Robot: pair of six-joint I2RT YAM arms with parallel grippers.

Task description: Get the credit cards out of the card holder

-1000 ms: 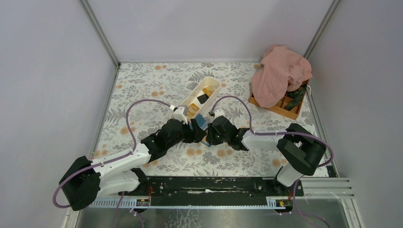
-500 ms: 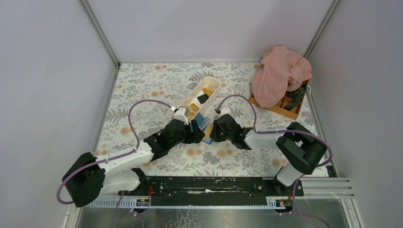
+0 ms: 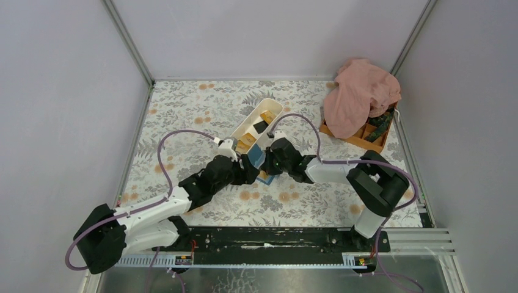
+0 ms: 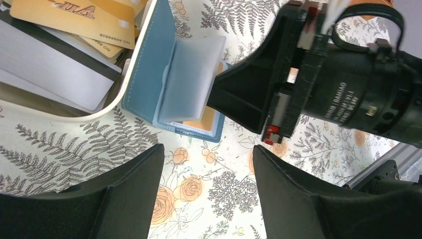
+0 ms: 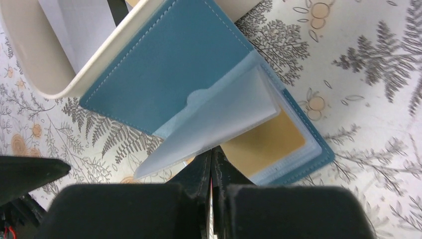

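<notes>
The blue card holder (image 3: pixel 259 160) lies open, its cover leaning on the white tray's rim (image 5: pixel 54 84). A clear sleeve (image 5: pixel 219 119) stands lifted off an orange-yellow credit card (image 5: pixel 263 142) in the lower pocket. My right gripper (image 5: pixel 211 152) is shut, its tips pinching the raised edge of that sleeve. In the left wrist view the holder (image 4: pixel 149 69) sits just ahead of my open left gripper (image 4: pixel 209 159), which hovers over the tablecloth with nothing in it. The right gripper (image 4: pixel 234 94) meets the holder from the right.
The long white tray (image 3: pixel 272 110) behind the holder contains yellow cards (image 4: pixel 64 15) and a black one. An orange compartment box (image 3: pixel 366 139) stands at the back right under a pink cloth (image 3: pixel 360 94). Both arms' heads nearly touch over the holder.
My right gripper has closed and moved toward the back of the table, up against the holder, with the sleeve now raised. The left arm shifted slightly and stays open.
</notes>
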